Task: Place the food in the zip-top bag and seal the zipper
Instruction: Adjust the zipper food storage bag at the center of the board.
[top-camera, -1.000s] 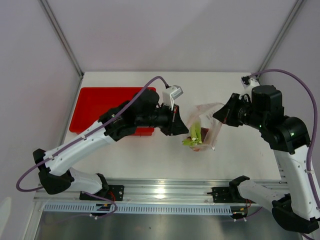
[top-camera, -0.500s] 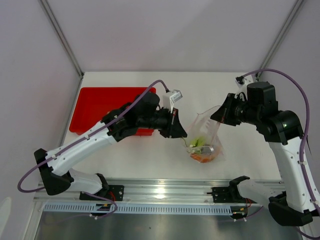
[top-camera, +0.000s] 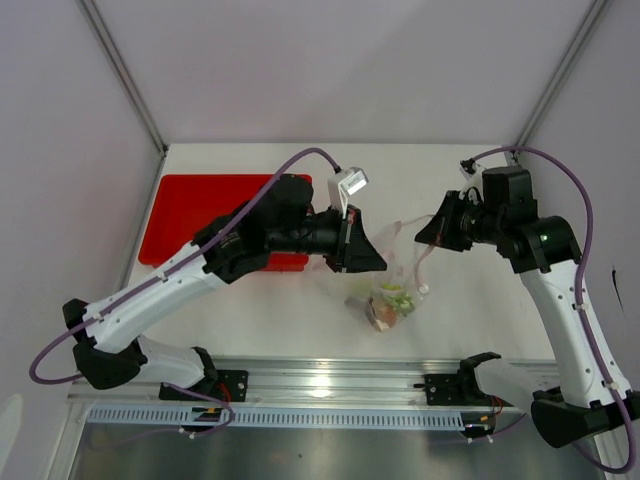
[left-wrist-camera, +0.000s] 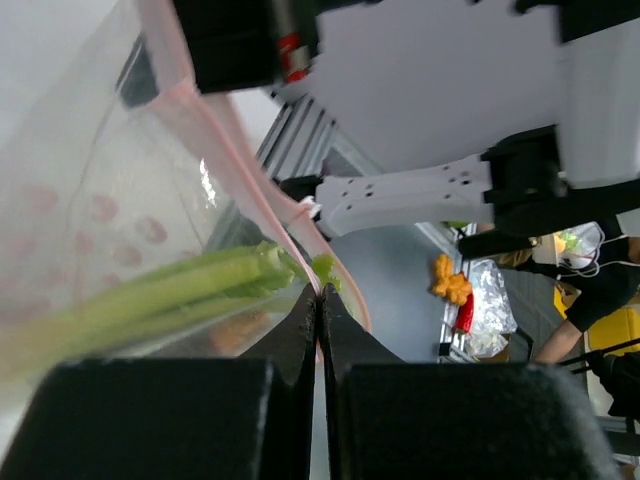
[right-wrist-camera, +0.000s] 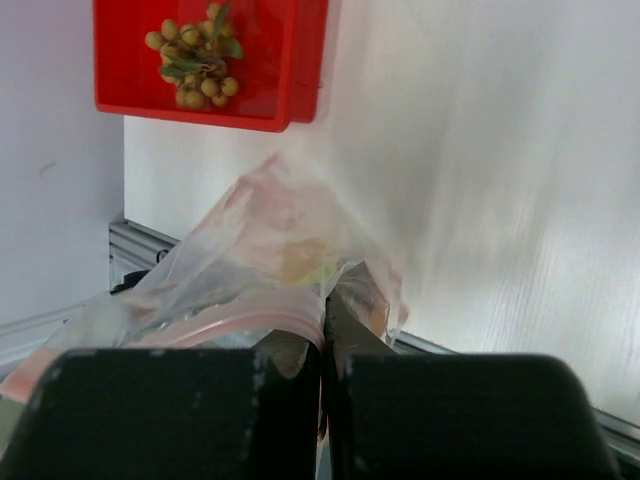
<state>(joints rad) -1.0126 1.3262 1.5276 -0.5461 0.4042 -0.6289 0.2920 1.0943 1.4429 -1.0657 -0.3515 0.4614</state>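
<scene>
Top external view: the bag (top-camera: 398, 285) hangs between the left gripper (top-camera: 378, 264) and the right gripper (top-camera: 420, 236) over the table (top-camera: 480, 310), with food gathered in its bottom. Left wrist view: the jaws are together, clamped on the zipper (left-wrist-camera: 240, 170), and the stalks (left-wrist-camera: 170, 300) lie inside the bag beside them. Right wrist view: the jaws are together on the zipper's other end. The berries (right-wrist-camera: 195, 65) lie in the tray (right-wrist-camera: 290, 60), well apart from the bag.
</scene>
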